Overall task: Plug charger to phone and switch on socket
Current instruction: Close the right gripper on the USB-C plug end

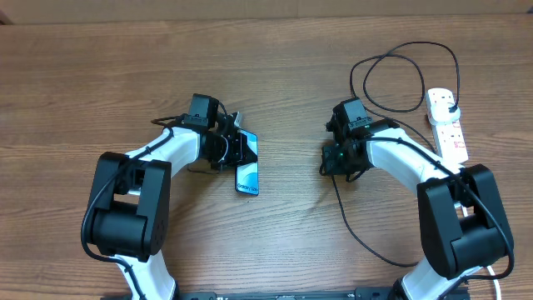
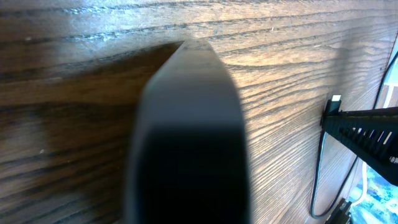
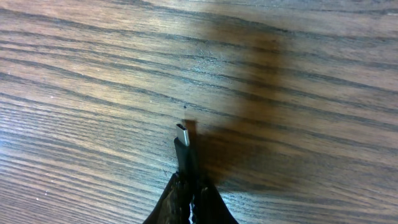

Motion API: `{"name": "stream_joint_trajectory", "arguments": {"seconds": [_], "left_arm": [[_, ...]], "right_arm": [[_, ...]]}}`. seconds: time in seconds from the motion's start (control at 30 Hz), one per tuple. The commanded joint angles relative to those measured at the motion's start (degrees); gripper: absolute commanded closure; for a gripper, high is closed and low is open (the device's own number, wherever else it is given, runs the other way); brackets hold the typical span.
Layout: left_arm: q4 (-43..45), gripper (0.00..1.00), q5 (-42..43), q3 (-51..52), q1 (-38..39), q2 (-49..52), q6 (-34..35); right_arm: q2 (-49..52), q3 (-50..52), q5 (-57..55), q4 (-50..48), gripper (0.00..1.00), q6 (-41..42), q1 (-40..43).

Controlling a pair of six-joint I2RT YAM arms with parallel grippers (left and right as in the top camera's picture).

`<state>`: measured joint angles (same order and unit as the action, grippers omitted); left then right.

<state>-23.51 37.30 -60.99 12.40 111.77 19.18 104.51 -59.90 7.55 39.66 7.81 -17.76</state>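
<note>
We're holding the phone [image 1: 248, 173] steady in the closed left hand [image 1: 231, 148] while the right hand [image 3: 188, 194] is pinching the charger [image 3: 184, 147] behind its tip for insertion

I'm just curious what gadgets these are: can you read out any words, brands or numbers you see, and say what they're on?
Only the word "Galaxy" can be read for certain.
On the phone screen: a short line of white lettering near its lower end, starting with "Galaxy".
On the power strip: red marks by the switches, no readable words.
On the cable tip: no marking visible.
</note>
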Motion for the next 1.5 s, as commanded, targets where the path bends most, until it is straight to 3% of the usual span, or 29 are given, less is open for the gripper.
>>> {"name": "stream_joint_trajectory", "arguments": {"seconds": [0.0, 0.07, 0.23, 0.4, 0.5, 0.67, 0.8, 0.93, 1.13, 1.23, 1.47], "left_arm": [[0.66, 0.95, -3.21, 0.90, 0.44, -0.50, -1.38], [0.66, 0.96, -3.21, 0.90, 0.44, -0.50, -1.38], [0.66, 0.96, -3.21, 0.90, 0.44, -0.50, -1.38], [0.68, 0.96, -3.21, 0.90, 0.44, -0.50, -1.38], [0.66, 0.96, -3.23, 0.90, 0.44, -0.50, -1.38], [0.63, 0.96, -3.26, 0.90, 0.44, -0.50, -1.40], [0.68, 0.96, -3.23, 0.90, 0.44, -0.50, -1.38], [0.72, 0.96, -3.21, 0.90, 0.44, -0.50, -1.36], [0.39, 0.96, -3.45, 0.90, 0.44, -0.50, -1.38], [0.44, 0.96, -3.43, 0.90, 0.44, -0.50, -1.38], [1.05, 0.96, -3.26, 0.90, 0.44, -0.50, -1.31]], "right_arm": [[1.49, 0.81, -1.18, 0.31, 0.95, -0.42, -0.87], [1.49, 0.81, -1.05, 0.28, 0.80, -0.39, -0.87], [1.49, -0.22, -1.09, 0.35, 0.71, -0.42, -0.87], [1.49, -4.35, -1.46, 3.65, 0.43, -0.44, -0.87], [1.49, -6.27, -5.18, 4.70, 0.34, -0.44, -0.87], [1.49, -6.93, -5.42, 5.81, 0.38, -0.81, -1.07], [1.49, -6.93, -3.37, 6.40, 0.48, -0.83, -2.36], [1.49, -6.88, -10.27, 6.45, 0.50, 0.98, -2.84], [1.49, -6.86, -23.41, 10.36, 0.50, 11.56, -0.09], [1.49, -6.86, -17.66, 10.40, 0.49, 10.78, 2.23], [1.49, -6.86, 3.30, 8.63, 0.45, -1.64, 2.60]]}}
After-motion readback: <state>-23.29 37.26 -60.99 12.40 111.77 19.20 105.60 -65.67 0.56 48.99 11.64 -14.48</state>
